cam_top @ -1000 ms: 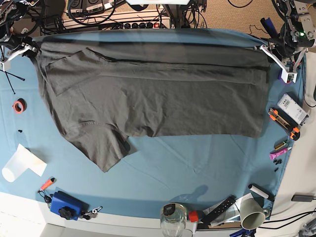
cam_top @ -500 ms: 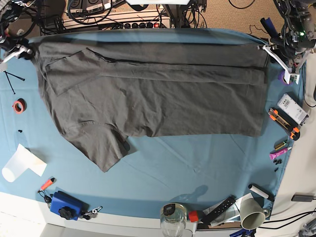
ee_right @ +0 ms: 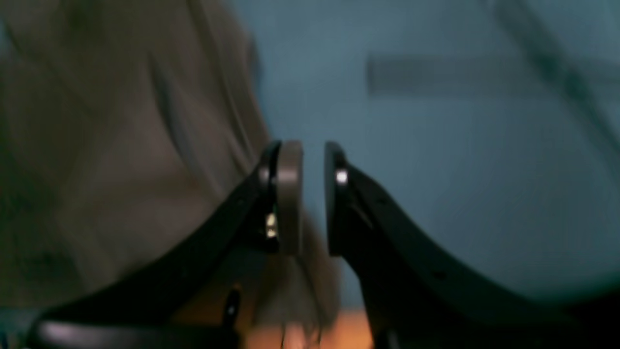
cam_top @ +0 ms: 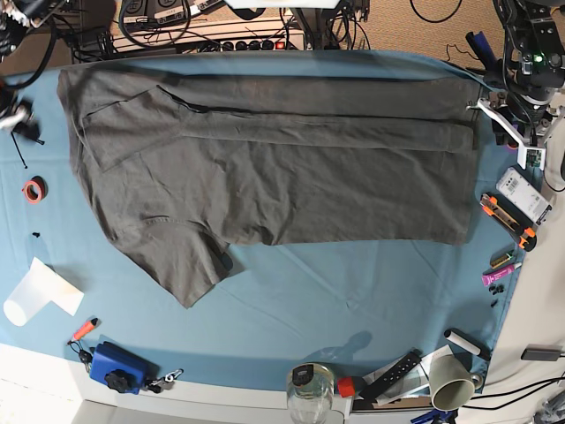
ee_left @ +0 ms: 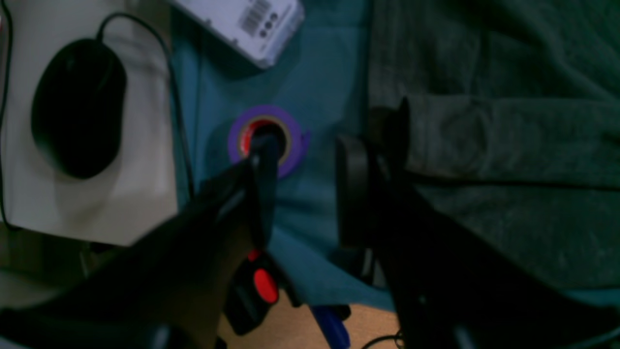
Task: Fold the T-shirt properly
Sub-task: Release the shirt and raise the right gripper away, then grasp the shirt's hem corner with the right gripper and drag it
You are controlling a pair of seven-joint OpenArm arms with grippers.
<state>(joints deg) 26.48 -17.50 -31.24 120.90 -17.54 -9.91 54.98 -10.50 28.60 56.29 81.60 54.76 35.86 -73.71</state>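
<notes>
1. Blue-teal tablecloth [cam_top: 353, 291] covers the whole work surface, with cables and a power strip along the far edge and small tools scattered round the rim.
2. Spread flat across the far half of the cloth lies the T-shirt [cam_top: 282, 168], dark charcoal grey, its top strip already folded down along the far edge and one sleeve sticking out toward the near side.
3. Off the shirt's hem end hangs the left pincer [ee_left: 302, 189], jaws parted and holding nothing; the hem edge lies just beside its right finger, and a purple tape roll [ee_left: 265, 140] sits just beyond its left fingertip.
4. A white barcoded box [ee_left: 247, 24] lies farther ahead of that pincer, and a black mouse [ee_left: 77, 106] sits well off to its left, beyond the cloth.
5. At the collar end, the right pincer [ee_right: 314, 194] stands with a narrow gap between its pads and nothing in it; shirt fabric lies to its left, bare cloth to its right.
6. As a judgement, the shirt looks light, soft and limp: it will sag and wrinkle when lifted, and a thin pinch could slip.
7. Good holds seem to be the near corners, one at the hem end and one by the loose sleeve, so that both pincers can carry the near edge over together.
</notes>
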